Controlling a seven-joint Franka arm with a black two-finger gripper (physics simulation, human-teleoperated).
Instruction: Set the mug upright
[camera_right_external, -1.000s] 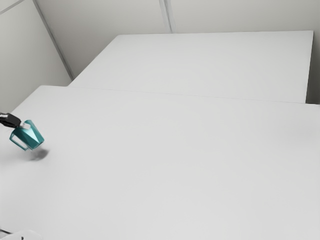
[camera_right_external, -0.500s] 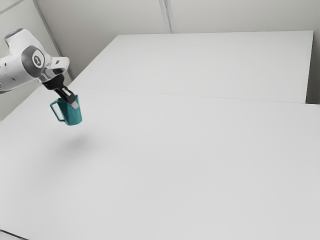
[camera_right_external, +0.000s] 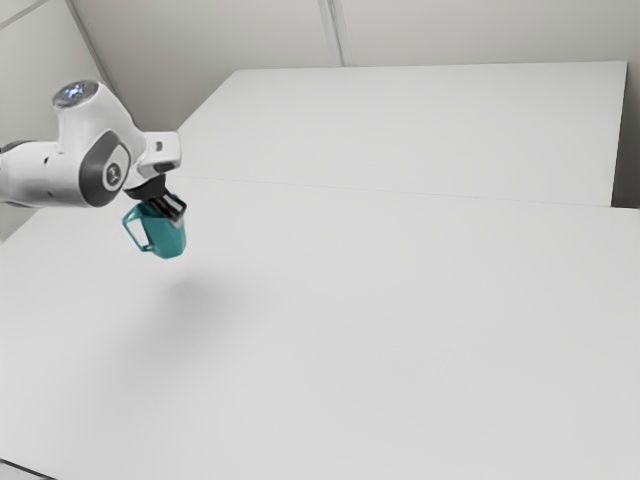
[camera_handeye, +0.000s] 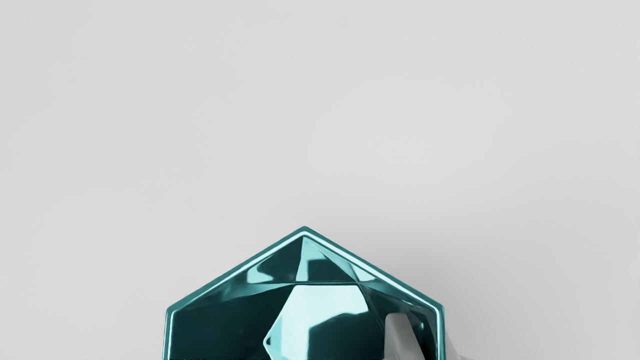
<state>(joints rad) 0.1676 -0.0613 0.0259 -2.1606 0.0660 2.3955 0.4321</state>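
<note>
While the end effector (camera_right_external: 177, 218) grips its rim (camera_handeye: 373, 269), the mug (camera_right_external: 164, 240) clears the table (camera_right_external: 380, 330).

Broad lateral passage is afforded over the flat white tabletop (camera_right_external: 400, 320), from the faceted teal mug (camera_right_external: 168, 241) toward the exterior view's right; a gap is left between the raised mug and the tabletop; toward the exterior view's left, the way above the tabletop is obstructed by the jointed white-and-grey arm (camera_right_external: 120, 140) and by the mug's angular teal handle (camera_right_external: 132, 231); inside the mug, open room is left beside one grey finger (camera_handeye: 400, 337), by which the cavity is partly blocked.
</note>
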